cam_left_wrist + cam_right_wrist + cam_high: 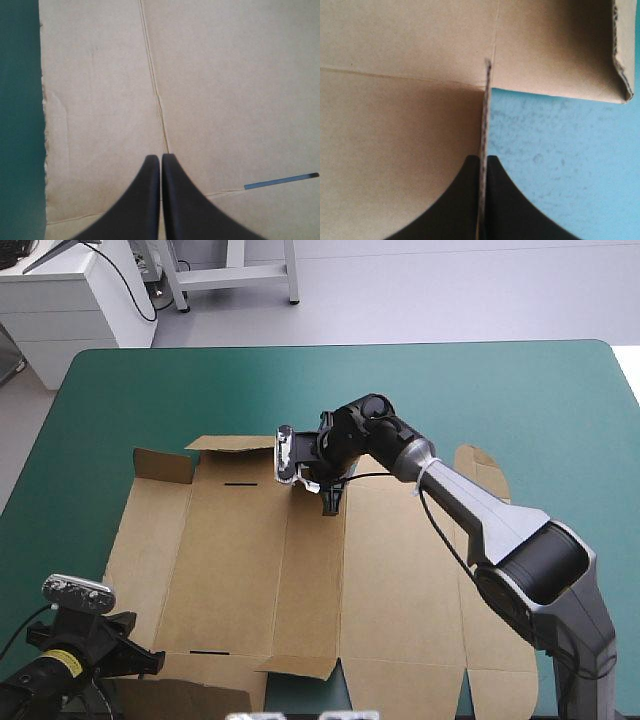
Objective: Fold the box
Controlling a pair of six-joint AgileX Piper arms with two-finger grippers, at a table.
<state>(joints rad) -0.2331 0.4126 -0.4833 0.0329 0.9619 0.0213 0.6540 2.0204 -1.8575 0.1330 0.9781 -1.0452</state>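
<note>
While flat, box (240, 570) (between right fingers (457, 210))

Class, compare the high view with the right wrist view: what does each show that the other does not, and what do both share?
Only the high view: the whole flat box, its dark slits, and the left gripper at its near left corner. Only the right wrist view: a flap seen edge-on, pinched in the right gripper. Both: the brown board, the teal-green cover, and the right gripper at the box's far edge.
</note>
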